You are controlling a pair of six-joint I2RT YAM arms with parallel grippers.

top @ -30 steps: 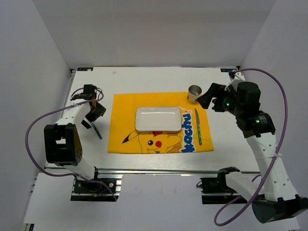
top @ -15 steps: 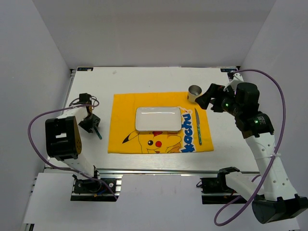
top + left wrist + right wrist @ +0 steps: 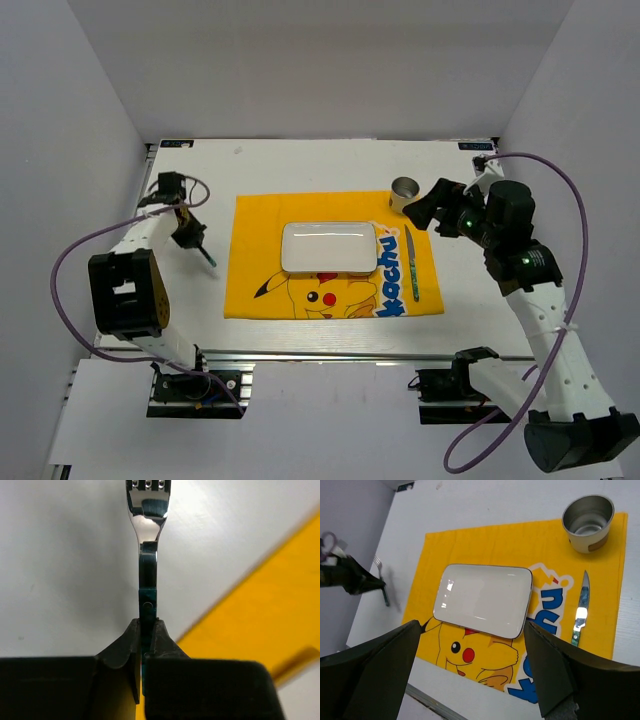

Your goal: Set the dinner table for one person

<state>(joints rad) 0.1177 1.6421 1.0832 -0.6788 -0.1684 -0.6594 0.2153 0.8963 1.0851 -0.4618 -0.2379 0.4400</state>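
A fork [image 3: 145,555] with a dark teal handle is over the white dinner table [image 3: 320,165], just left of the yellow Pikachu placemat [image 3: 260,215]. My left gripper [image 3: 145,630] is shut on its handle, with the tines pointing away from the fingers. From above, the left gripper [image 3: 189,233] and fork [image 3: 207,257] sit near the table's left side. A white rectangular plate [image 3: 328,247] lies in the middle of the placemat. A knife [image 3: 411,262] lies to its right and a metal cup [image 3: 404,191] stands at the back right corner. My right gripper [image 3: 472,625] is open and empty, above the cup's side.
A metal rail [image 3: 330,354] runs along the table's near edge. White walls close in the left, back and right sides. A purple cable [image 3: 75,250] [image 3: 590,220] loops off the left arm and another off the right arm.
My left gripper has closed on the fork's handle and lifted the fork off the table. The right arm has barely moved.
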